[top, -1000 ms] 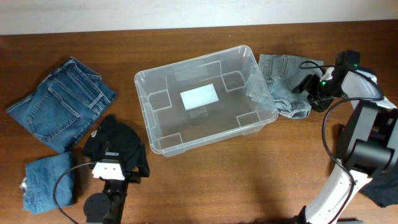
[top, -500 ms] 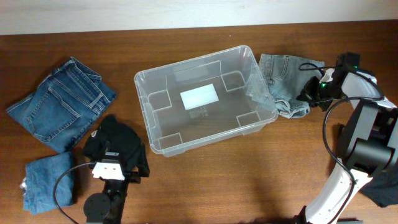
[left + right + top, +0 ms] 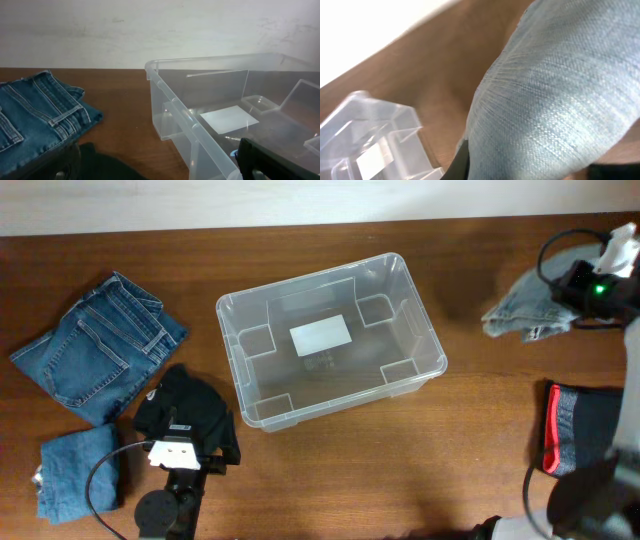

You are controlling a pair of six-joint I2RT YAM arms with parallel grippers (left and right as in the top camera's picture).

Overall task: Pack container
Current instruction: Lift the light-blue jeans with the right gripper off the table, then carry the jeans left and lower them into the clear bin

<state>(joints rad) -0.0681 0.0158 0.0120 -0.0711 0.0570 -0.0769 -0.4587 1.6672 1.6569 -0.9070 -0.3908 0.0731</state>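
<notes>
The container (image 3: 236, 370), a clear plastic bin with a white label on its base, stands empty mid-table. At the far right my right gripper (image 3: 588, 286) is shut on a light blue denim garment (image 3: 522, 307), which hangs above the table clear of the bin. That cloth (image 3: 555, 100) fills the right wrist view and hides the jaws, with the container (image 3: 370, 145) at lower left. My left gripper (image 3: 190, 430) stands open low over a black garment (image 3: 185, 408), just left of the container's near corner (image 3: 200, 135). Nothing is between its fingers (image 3: 262, 160).
Folded dark blue jeans (image 3: 100, 345) lie at the left, also visible in the left wrist view (image 3: 35, 120). A smaller denim piece (image 3: 75, 475) sits at the front left. A black and red garment (image 3: 585, 430) lies at the right front edge.
My right gripper closed on the light denim garment beside the container and lifted it up and to the right. The arm's move uncovered the black and red garment. The left arm stayed still.
</notes>
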